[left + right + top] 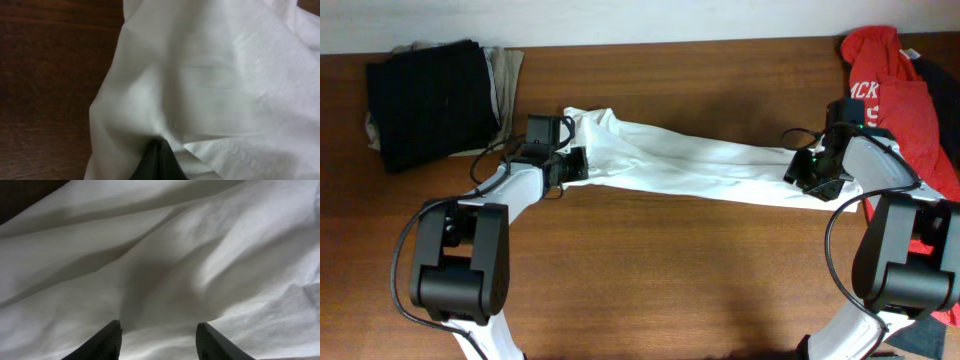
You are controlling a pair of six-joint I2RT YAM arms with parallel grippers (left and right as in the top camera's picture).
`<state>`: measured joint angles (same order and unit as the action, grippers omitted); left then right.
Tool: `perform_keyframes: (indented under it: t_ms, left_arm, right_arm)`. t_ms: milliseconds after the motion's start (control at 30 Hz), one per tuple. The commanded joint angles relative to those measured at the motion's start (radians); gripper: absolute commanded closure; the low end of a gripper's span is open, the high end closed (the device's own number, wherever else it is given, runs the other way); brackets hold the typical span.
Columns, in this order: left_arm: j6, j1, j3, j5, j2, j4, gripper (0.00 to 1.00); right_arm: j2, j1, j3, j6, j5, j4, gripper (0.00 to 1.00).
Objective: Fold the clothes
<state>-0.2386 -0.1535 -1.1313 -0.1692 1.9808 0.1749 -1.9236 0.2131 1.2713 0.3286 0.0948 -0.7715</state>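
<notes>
where the left wrist camera looks down, the left gripper [159, 152] is pinched together on the white t-shirt [210, 85]. right wrist: right gripper [159, 326] apart around a ridge of cloth; clamped or not, i cannot tell. a loose hold there could let cloth slip. overhead: shirt stretched across the table [670, 290] between both grippers; open wood in front, a red shirt [905, 110] crowding the right edge.

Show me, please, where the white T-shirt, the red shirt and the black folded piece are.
white T-shirt [690, 165], overhead view, middle of its fabric.
red shirt [908, 118], overhead view, plain red part beside the lettering.
black folded piece [430, 100], overhead view, centre of its top.
</notes>
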Motion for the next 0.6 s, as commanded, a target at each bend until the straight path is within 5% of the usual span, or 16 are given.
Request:
perform_keyframes:
  t_ms: [0, 67, 400, 567]
  left_arm:
    - [0.008, 0.041, 0.003, 0.063, 0.058, 0.014, 0.99]
    - [-0.032, 0.077, 0.003, 0.128, 0.057, 0.04, 0.99]
    - [-0.116, 0.344, -0.019, 0.159, 0.024, 0.225, 0.99]
    - [-0.112, 0.367, -0.019, 0.158, -0.114, 0.262, 0.99]
  right_arm:
    - [-0.008, -0.003, -0.006, -0.007, -0.08, -0.005, 0.56]
    - [-0.01, -0.003, -0.006, -0.008, -0.105, -0.009, 0.66]
    - [-0.01, -0.005, -0.005, -0.033, -0.077, 0.002, 0.72]
    - [-0.004, -0.004, 0.046, -0.034, -0.006, -0.051, 0.79]
